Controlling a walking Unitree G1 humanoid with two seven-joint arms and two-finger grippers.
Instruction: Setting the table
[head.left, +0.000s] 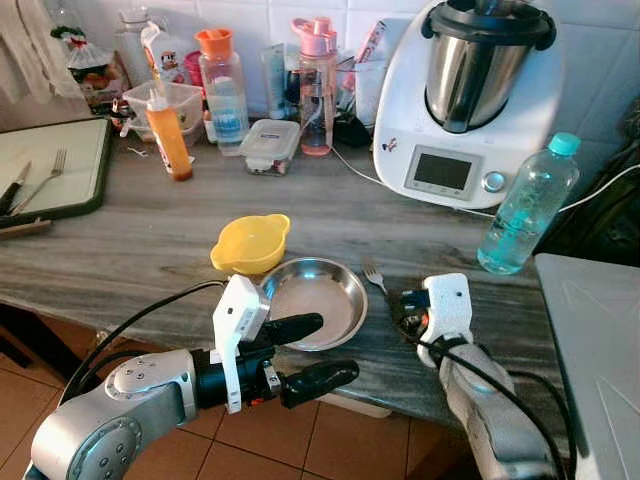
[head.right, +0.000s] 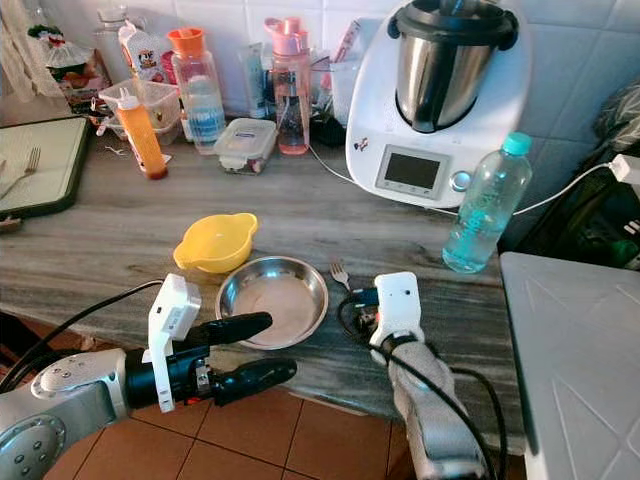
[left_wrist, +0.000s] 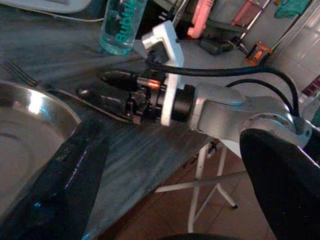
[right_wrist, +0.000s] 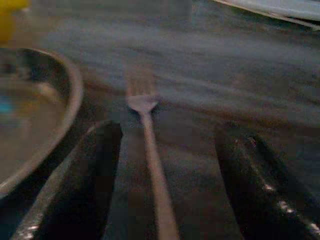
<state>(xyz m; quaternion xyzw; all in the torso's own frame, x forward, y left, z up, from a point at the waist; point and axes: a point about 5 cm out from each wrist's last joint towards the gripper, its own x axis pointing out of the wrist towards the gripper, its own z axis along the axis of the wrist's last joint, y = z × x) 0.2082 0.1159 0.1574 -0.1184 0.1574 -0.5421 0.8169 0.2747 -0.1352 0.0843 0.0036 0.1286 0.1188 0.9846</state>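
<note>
The front of the bench (head.left: 140, 250) is crowded in the middle — a steel plate (head.left: 315, 300) touching a yellow bowl (head.left: 250, 243), with a fork (right_wrist: 147, 150) just beside the plate's right rim. The right pincer (right_wrist: 167, 185) straddles that fork, fingers spread. Bare bench lies left of the bowl and between fork and water bottle (head.left: 525, 205) — bottles and a kitchen machine (head.left: 465, 95) line the wall.
</note>
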